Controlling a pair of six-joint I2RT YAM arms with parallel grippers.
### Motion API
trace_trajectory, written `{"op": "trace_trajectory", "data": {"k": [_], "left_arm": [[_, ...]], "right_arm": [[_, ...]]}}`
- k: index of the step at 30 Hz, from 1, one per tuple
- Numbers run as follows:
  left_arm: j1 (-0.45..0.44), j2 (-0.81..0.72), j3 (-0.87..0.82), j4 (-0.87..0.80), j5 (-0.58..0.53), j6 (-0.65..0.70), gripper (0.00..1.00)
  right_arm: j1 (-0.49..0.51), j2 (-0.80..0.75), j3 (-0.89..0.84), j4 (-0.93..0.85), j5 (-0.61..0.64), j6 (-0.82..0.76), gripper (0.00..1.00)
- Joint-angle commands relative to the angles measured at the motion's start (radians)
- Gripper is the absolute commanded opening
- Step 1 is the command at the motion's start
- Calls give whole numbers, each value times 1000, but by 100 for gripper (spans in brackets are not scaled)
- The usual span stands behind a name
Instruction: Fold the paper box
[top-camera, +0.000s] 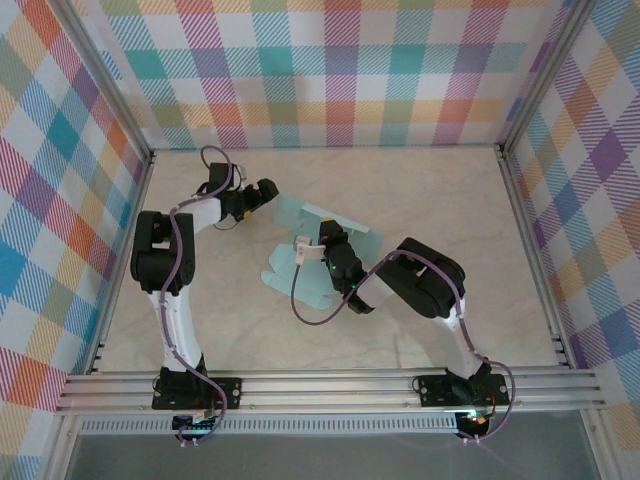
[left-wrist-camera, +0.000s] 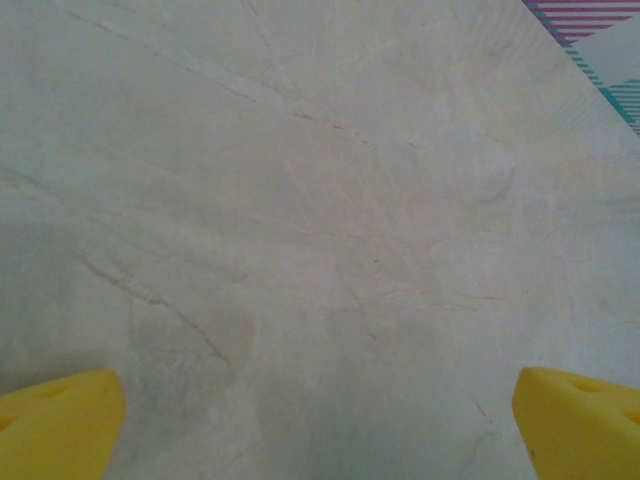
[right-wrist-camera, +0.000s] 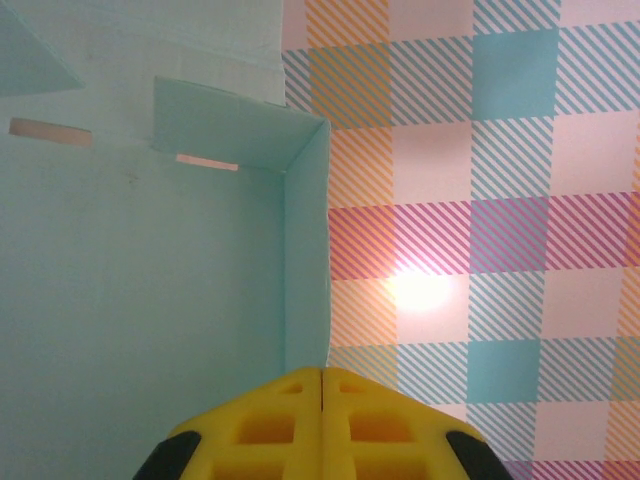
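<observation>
1. Paper box (top-camera: 285, 275) lies half folded near the middle of the table (top-camera: 440, 190), a little toward the far edge. The right arm above hides much of it.
2. Right gripper (right-wrist-camera: 322, 376) has its yellow fingers pressed together on the top edge of a raised flap. The card between them is barely visible in the wrist view, set against the plaid wall (right-wrist-camera: 480, 200).
3. Left gripper (top-camera: 268, 190) hovers just beside the sheet's far-left corner. Its fingers (left-wrist-camera: 60, 425) are spread wide and cut off at the lower corners of its wrist view, with bare table beneath.
</observation>
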Motion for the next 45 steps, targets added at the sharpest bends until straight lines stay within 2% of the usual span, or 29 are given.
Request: {"op": "trace_trajectory", "data": {"k": [1, 6, 9, 11, 15, 17, 21, 23, 27, 29, 33, 35, 43, 45], "left_arm": [[3, 49, 58, -59, 45, -1, 93], [3, 112, 139, -135, 61, -5, 80], [3, 121, 149, -144, 82, -10, 79], [2, 95, 124, -112, 81, -18, 81], [3, -26, 31, -36, -1, -1, 96], [4, -85, 1, -41, -26, -1, 98], [-15, -160, -20, -90, -4, -92, 100], [-41, -186, -32, -99, 0, -123, 100], [-108, -248, -47, -181, -140, -184, 99], [-136, -251, -31, -229, -165, -213, 92], [-186, -221, -12, -203, -58, -247, 87], [-204, -194, 12, -211, -31, -238, 82], [-211, -129, 38, -243, 16, -211, 56], [-210, -130, 31, -246, 21, -207, 53]], "right_arm": [[12, 29, 11, 63, 16, -29, 0], [21, 22, 8, 63, 15, -40, 0], [21, 19, 12, 63, 15, -49, 0], [20, 15, 21, 54, 16, -29, 0], [20, -107, 14, -295, -11, 194, 0], [19, -146, 22, -395, -41, 253, 0], [15, -90, 29, -265, -27, 170, 0], [12, -76, 39, -271, -27, 180, 0], [11, -59, 61, -289, -25, 198, 0], [9, -45, 68, -275, -27, 182, 0], [9, -29, 72, -262, -28, 178, 0], [8, -25, 71, -258, -27, 181, 0], [5, -22, 74, -255, -27, 196, 1], [4, -23, 77, -265, -26, 203, 3]]}}
